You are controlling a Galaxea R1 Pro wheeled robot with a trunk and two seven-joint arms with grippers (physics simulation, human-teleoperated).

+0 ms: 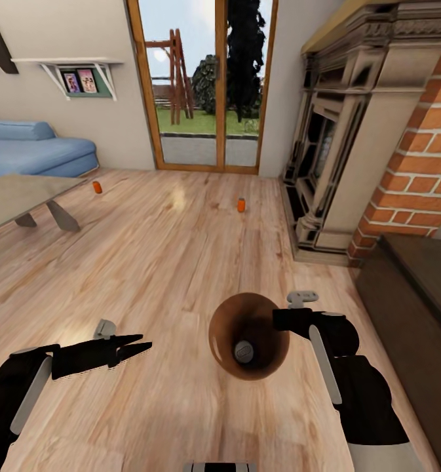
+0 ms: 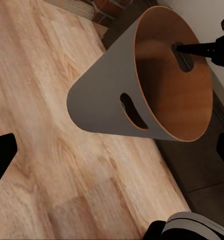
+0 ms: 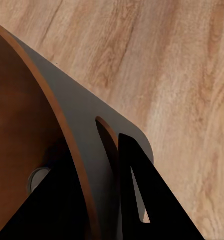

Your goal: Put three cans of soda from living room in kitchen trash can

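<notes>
Living room wood floor (image 1: 148,262) ahead holds two soda cans (image 1: 241,205), one more inside our trash can (image 1: 228,341) clamped by right gripper (image 1: 282,319), left gripper (image 1: 138,347) open; left wrist shows right fingers (image 2: 191,49) astride its rim beside the handle slot, right wrist confirms; next, collect the nearest can.

can (image 1: 244,351) in bin (image 1: 221,328) | two cans (image 1: 97,187) (image 1: 241,205) on floor (image 1: 168,262) beyond

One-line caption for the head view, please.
Right gripper holds the round brown wooden bin, one silver-topped can inside; two orange cans on the floor.
</notes>
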